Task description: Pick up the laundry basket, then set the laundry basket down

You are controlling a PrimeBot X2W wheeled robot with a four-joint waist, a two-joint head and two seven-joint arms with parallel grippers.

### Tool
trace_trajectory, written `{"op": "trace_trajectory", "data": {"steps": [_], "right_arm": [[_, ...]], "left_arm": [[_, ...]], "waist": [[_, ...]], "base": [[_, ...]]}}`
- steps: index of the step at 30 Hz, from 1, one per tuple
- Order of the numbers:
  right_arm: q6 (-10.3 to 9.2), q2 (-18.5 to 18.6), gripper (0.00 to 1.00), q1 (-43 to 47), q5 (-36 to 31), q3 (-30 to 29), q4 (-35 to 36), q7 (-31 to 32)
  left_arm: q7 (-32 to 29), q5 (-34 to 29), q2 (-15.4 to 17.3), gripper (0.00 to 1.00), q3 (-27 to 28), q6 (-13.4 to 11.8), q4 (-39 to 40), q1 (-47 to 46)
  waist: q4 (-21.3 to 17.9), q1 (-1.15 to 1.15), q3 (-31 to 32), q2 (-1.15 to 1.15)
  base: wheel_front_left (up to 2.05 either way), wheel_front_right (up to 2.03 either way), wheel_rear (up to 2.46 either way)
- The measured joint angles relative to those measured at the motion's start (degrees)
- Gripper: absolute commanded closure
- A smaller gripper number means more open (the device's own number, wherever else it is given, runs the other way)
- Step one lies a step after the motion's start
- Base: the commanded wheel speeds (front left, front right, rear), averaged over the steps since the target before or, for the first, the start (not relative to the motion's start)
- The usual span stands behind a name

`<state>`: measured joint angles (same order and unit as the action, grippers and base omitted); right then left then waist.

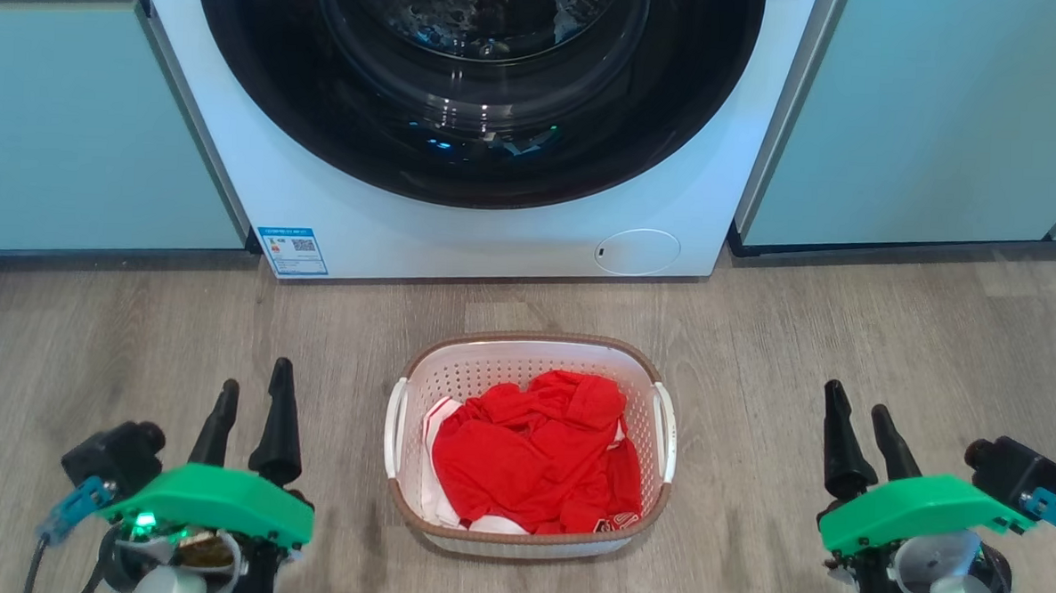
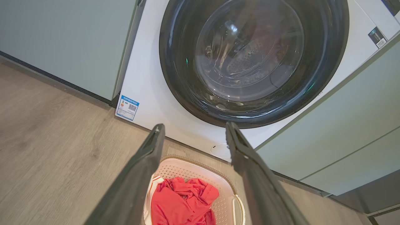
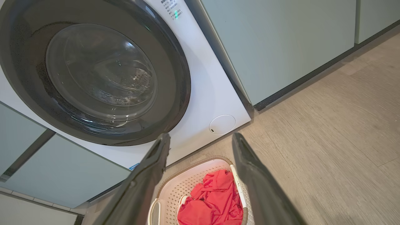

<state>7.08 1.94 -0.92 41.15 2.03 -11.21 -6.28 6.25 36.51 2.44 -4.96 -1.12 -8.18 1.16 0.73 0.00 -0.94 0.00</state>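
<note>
The laundry basket (image 1: 507,362) stands on the wooden floor in front of the washing machine, white and perforated with a brown rim and a white handle on each side. Red cloth (image 1: 539,453) lies inside it. My left gripper (image 1: 252,390) hovers open to the basket's left, well clear of it. Open as well, my right gripper (image 1: 857,411) sits off to the basket's right, apart from it. In the left wrist view the basket (image 2: 193,170) shows between the spread fingers of that gripper (image 2: 194,128). The right wrist view has the basket (image 3: 187,187) below the parted gripper (image 3: 200,137).
A white front-loading washing machine (image 1: 459,240) with a dark round door (image 1: 475,80) stands right behind the basket. Pale green cabinet fronts (image 1: 81,125) flank it on both sides. Grey wood floor (image 1: 848,310) stretches around the basket.
</note>
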Motion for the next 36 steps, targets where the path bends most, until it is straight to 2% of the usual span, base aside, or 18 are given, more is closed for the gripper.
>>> {"op": "trace_trajectory", "data": {"steps": [9, 36], "right_arm": [[0.00, 0.1, 0.00, 0.0, -6.6, 1.1, 0.8, -1.5], [0.00, 0.3, 0.00, 0.0, -24.9, 4.2, 2.0, -6.1]], "left_arm": [[1.8, -6.9, 0.2, 0.00, -0.9, -0.9, 0.3, 0.1], [6.1, -23.4, 0.2, 0.00, -2.3, -1.0, -0.6, 2.3]], "waist": [[0.0, 0.00, 0.0, 0.00], [0.2, 0.00, 0.1, 0.00]], "base": [[0.00, 0.00, 0.00], [0.00, 0.00, 0.00]]}}
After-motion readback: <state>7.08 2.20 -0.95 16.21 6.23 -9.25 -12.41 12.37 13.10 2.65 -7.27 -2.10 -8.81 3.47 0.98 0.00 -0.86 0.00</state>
